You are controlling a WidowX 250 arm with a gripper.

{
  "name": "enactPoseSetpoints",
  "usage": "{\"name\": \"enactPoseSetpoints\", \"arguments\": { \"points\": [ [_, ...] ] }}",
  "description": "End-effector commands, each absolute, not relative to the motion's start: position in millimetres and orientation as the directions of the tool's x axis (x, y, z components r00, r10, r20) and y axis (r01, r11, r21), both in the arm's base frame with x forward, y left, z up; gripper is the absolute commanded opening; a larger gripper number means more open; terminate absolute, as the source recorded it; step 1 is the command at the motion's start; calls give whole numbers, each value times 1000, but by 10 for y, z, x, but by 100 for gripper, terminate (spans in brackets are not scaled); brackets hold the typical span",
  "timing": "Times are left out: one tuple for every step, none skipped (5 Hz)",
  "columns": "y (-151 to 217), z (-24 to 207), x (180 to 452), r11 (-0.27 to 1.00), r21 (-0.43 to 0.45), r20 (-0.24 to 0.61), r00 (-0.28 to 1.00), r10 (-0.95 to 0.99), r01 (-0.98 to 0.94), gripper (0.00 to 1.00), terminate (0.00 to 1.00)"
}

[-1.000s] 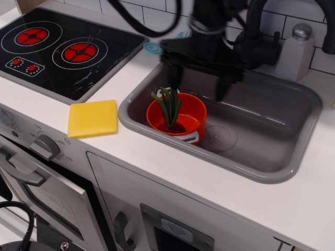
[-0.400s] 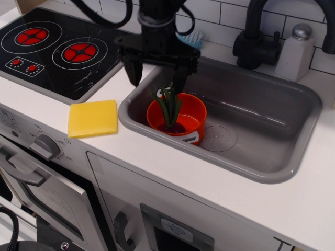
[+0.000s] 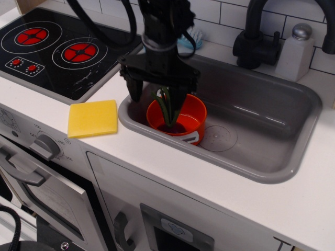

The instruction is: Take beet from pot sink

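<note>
The orange pot (image 3: 183, 121) stands in the left part of the grey sink (image 3: 272, 130). The beet (image 3: 168, 112) sits inside it, its dark green stalks upright and only a sliver of magenta bulb showing at the pot's floor. My black gripper (image 3: 157, 94) hangs open just above the pot's left rim. One fingertip (image 3: 134, 93) is over the sink's left wall, the other (image 3: 179, 99) is just right of the stalks. The stalks stand between the fingers, untouched as far as I can tell.
A yellow sponge (image 3: 93, 118) lies on the white counter left of the sink. A black stovetop (image 3: 57, 49) is at the back left. A black faucet (image 3: 256, 39) and a white shaker (image 3: 294, 51) stand behind the sink. A blue brush (image 3: 189, 37) lies behind my arm.
My gripper came from the sink's back right to the left, then dropped down over the pot, so the stalks now stand between its open fingers. Pot and beet have not moved.
</note>
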State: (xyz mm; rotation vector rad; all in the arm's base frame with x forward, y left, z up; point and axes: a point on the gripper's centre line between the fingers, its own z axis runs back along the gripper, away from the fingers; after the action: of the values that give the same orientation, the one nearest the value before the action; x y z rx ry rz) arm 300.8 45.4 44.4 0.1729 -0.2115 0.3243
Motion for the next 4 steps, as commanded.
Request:
{"name": "enactPoseSetpoints", "arguments": {
  "points": [
    [402, 501, 3113, 931, 141, 292, 912, 288, -338, 0, 0],
    [397, 551, 3137, 925, 134, 292, 907, 305, -354, 0, 0],
    [407, 628, 3163, 909, 148, 296, 895, 334, -389, 0, 0],
    [405, 743, 3170, 890, 148, 324, 871, 369, -432, 0, 0]
  ]
}}
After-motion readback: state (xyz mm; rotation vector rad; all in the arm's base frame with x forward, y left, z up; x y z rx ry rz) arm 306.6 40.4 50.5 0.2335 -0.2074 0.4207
